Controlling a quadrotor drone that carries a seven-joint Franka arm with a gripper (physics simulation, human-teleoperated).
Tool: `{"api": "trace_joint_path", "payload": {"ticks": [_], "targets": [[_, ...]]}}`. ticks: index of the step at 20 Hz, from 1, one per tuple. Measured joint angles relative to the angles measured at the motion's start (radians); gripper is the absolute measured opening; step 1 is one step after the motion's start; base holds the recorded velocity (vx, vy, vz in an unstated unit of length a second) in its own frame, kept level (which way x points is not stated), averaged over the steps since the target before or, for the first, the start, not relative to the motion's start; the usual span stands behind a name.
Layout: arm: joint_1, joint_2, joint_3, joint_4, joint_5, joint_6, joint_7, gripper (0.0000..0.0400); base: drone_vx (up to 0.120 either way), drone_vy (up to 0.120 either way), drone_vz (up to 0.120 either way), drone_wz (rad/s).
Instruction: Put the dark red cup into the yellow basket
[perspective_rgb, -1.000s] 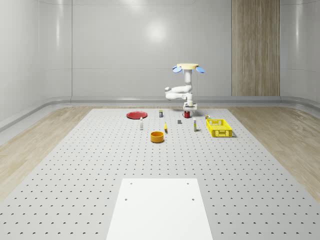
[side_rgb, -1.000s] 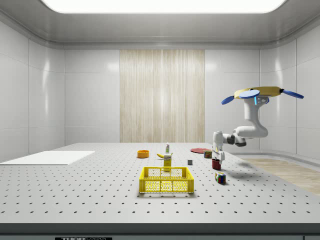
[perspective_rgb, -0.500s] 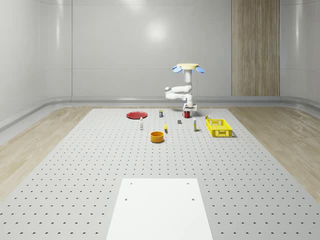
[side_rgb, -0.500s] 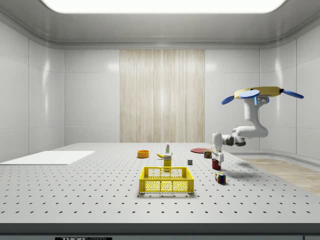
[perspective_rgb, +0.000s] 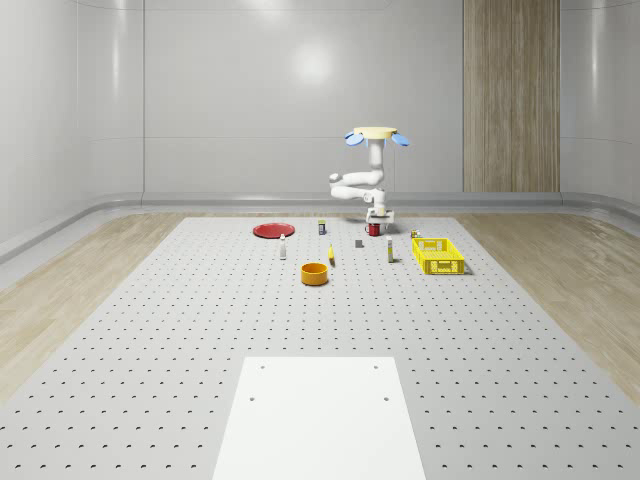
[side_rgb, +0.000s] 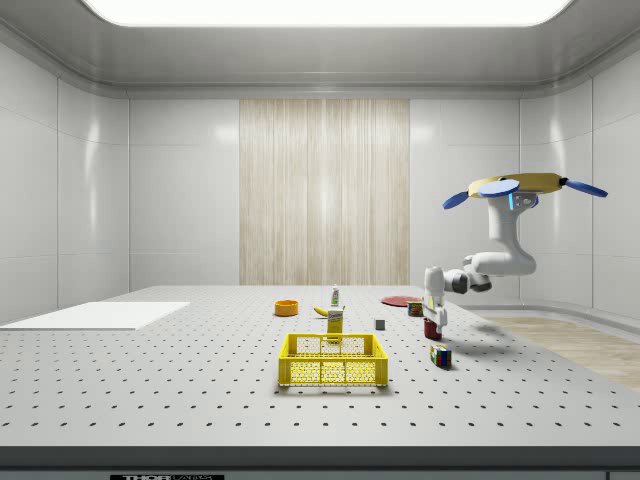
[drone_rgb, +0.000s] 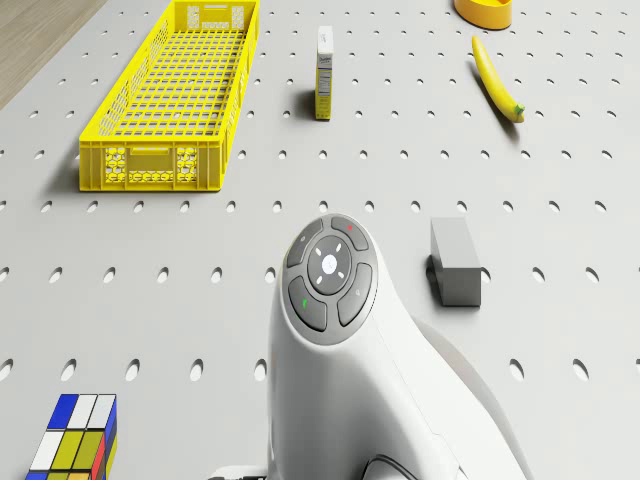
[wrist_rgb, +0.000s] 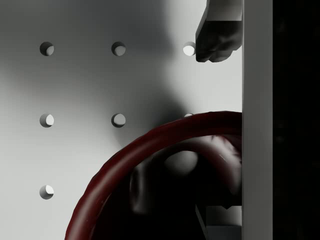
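On the far tabletop (perspective_rgb: 200, 330) nothing has shifted: my gripper (side_rgb: 433, 322) stays lowered over the cup (wrist_rgb: 150, 175), grip state unclear, basket (perspective_rgb: 438, 256) waiting.

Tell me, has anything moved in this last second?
Barely. The gripper sank slightly lower onto the dark red cup, which stayed on the table. The drone kept hovering beside it. The yellow basket and the other items stayed put.

dark red cup (wrist_rgb: 165, 175) upright on the table; yellow basket (side_rgb: 333, 361) well apart
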Motion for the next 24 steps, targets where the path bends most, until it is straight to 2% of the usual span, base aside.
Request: {"api": "trace_joint_path", "payload": {"ticks": [1, 3, 6, 9, 10, 11, 12, 16, 19, 24], "targets": [[-0.001, -0.002, -0.002, 0.001, -0.001, 0.002, 0.000, 0.0242, 0.000, 0.000, 0.000, 0.000], [-0.002, -0.005, -0.004, 0.002, -0.002, 0.007, 0.001, 0.0186, 0.000, 0.000, 0.000, 0.000], [-0.004, -0.009, -0.005, 0.003, -0.002, 0.012, 0.002, 0.0141, 0.000, 0.000, 0.000, 0.000], [-0.006, -0.014, -0.005, 0.004, -0.002, 0.016, 0.016, 0.0132, 0.000, 0.000, 0.000, 0.000], [-0.018, -0.016, -0.006, -0.004, -0.006, 0.011, 0.069, 0.0146, 0.000, 0.000, 0.000, 0.000], [-0.053, -0.030, -0.001, -0.008, -0.005, 0.014, 0.130, 0.0140, 0.000, 0.000, 0.000, 0.000], [-0.059, -0.043, 0.005, -0.006, 0.006, 0.025, 0.126, 0.0130, 0.000, 0.000, 0.000, 0.000], [-0.036, -0.050, 0.044, -0.011, 0.051, 0.025, 0.072, 0.0111, 0.000, 0.000, 0.000, 0.000], [-0.027, -0.054, 0.087, -0.019, 0.095, 0.015, 0.054, 0.0105, 0.000, 0.000, 0.107, 0.000], [-0.021, -0.060, 0.143, -0.027, 0.153, 0.005, 0.041, 0.0101, 0.112, 0.112, 0.120, 0.000]]}}
